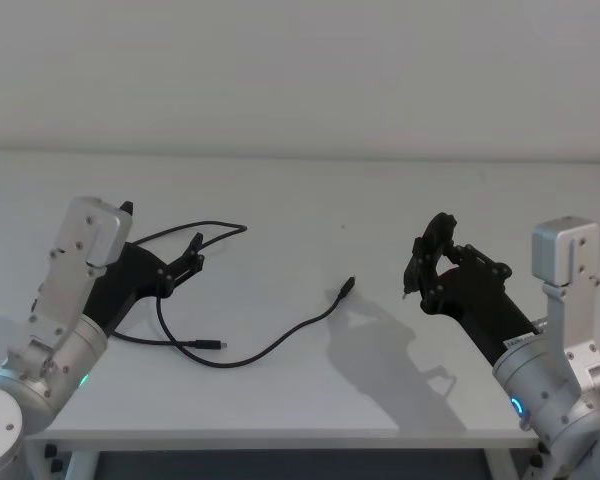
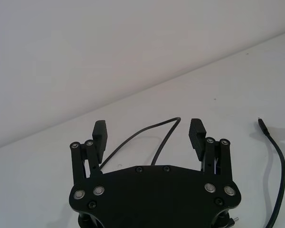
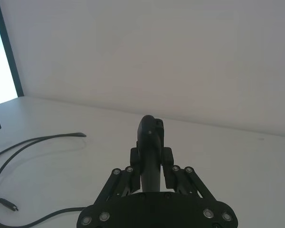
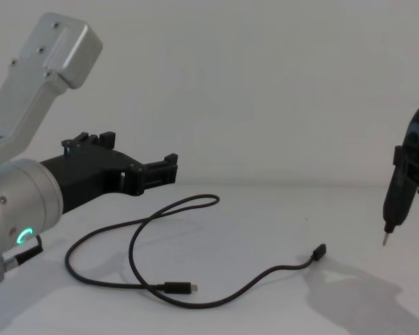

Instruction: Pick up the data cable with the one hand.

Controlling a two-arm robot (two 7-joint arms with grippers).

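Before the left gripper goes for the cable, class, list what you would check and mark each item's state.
1. Left gripper open: ok.
2. Cable loop lined up between its fingers: ok.
3. Gripper lowered to the cable: not ok, it hovers above.
4. Cable lying loose on the table: ok.
5. Right gripper away from the cable: ok, off to the right.

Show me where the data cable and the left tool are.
data cable (image 4: 319, 252): chest view, on one end plug.
left tool (image 2: 148, 130): left wrist view, midway between its open fingertips.
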